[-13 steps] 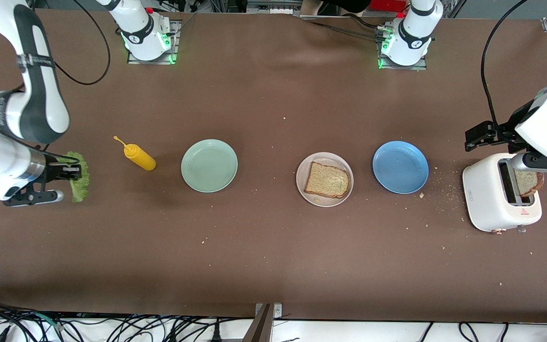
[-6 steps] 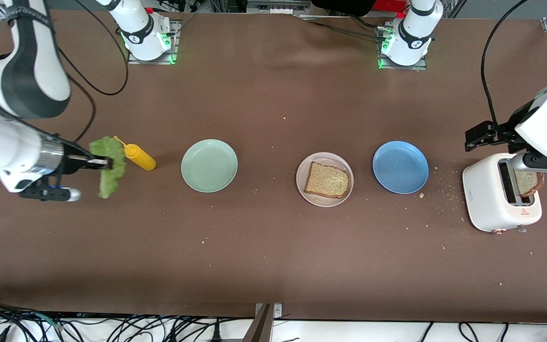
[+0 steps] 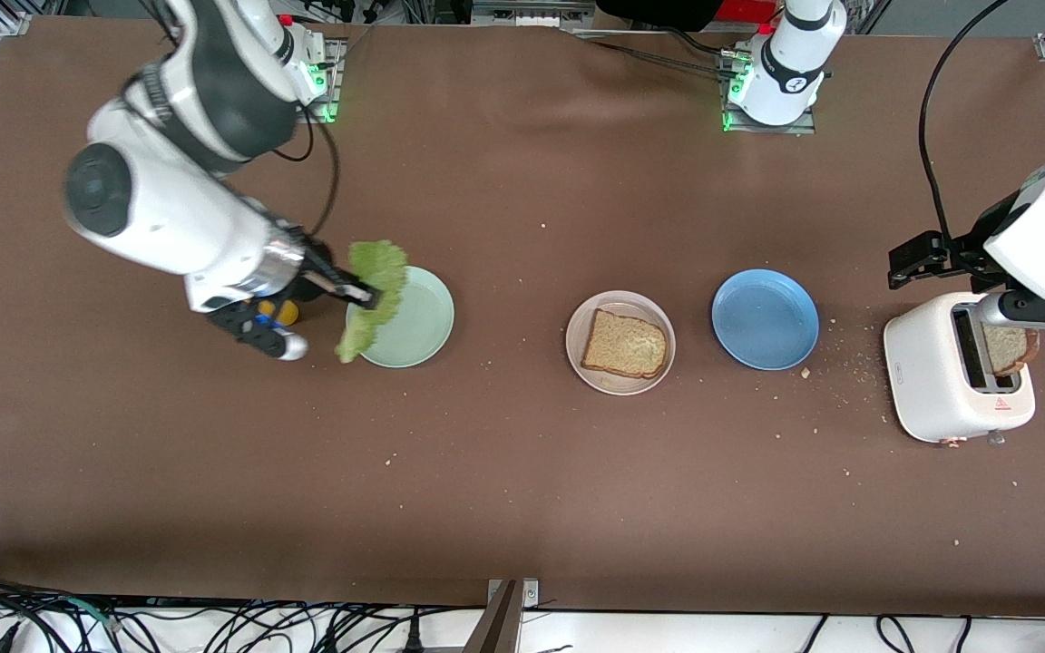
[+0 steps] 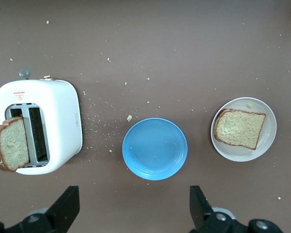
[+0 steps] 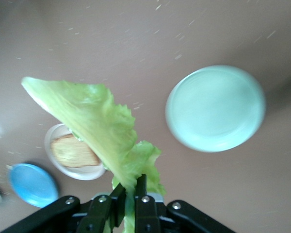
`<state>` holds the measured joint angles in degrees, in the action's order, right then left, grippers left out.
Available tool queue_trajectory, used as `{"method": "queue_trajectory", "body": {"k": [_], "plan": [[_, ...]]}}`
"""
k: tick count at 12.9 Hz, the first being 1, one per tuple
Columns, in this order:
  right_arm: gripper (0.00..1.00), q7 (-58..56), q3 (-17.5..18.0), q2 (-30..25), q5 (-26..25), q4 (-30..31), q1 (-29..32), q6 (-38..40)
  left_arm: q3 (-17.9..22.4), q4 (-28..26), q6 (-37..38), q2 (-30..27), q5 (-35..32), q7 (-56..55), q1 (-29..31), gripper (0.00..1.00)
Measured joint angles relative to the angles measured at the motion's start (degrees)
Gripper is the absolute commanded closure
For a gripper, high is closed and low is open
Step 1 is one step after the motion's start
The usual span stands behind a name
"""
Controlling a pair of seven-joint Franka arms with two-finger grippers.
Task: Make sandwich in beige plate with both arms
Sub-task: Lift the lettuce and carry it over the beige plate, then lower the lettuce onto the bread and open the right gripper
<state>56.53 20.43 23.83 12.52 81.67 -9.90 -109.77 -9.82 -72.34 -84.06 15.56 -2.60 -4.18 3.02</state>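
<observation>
Carrying: the right gripper (image 3: pixel 361 293) hangs over the mint-green plate (image 3: pixel 414 328), jaws clamped on a lettuce leaf (image 3: pixel 373 295) that droops across the plate's edge toward the right arm's end of the table.
Grip: in the right wrist view the right gripper (image 5: pixel 128 194) pinches the middle of the lettuce leaf (image 5: pixel 94 128), the far end tapering away from the jaws.
Beige plate: the beige plate (image 3: pixel 581 358) sits mid-table, between the mint-green and the blue plate (image 3: pixel 765 318), holding one bread slice (image 3: pixel 625 345).
Waiting: the left gripper (image 4: pixel 133 206) hovers with jaws apart over the table beside the toaster (image 3: pixel 940 385), empty.
Toaster: a second bread slice (image 3: pixel 1010 348) stands in its slot.
Partly hidden: a yellow squeeze bottle (image 3: pixel 286 313) under the right wrist.
</observation>
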Motion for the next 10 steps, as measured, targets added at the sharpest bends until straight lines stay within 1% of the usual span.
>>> {"method": "queue_trajectory", "body": {"k": [2,5,8,10], "plan": [[1.0,10.91,0.15,2.65,0.0,0.02,-5.95,-8.78,0.0,0.0,0.0,0.0,0.0,0.0,0.0,0.0],[1.0,24.69,0.16,8.34,-0.02,0.06,-12.87,-23.5,0.0,0.0,0.0,0.0,0.0,0.0,0.0,0.0],[1.0,34.34,0.05,15.67,-0.03,0.17,-19.11,-40.71,-0.01,0.0,0.0,0.0,0.0,0.0,0.0,0.0],[1.0,37.1,-0.04,20.55,-0.03,0.12,-21.54,-49.36,0.0,0.0,0.0,0.0,0.0,0.0,0.01,0.0]]}}
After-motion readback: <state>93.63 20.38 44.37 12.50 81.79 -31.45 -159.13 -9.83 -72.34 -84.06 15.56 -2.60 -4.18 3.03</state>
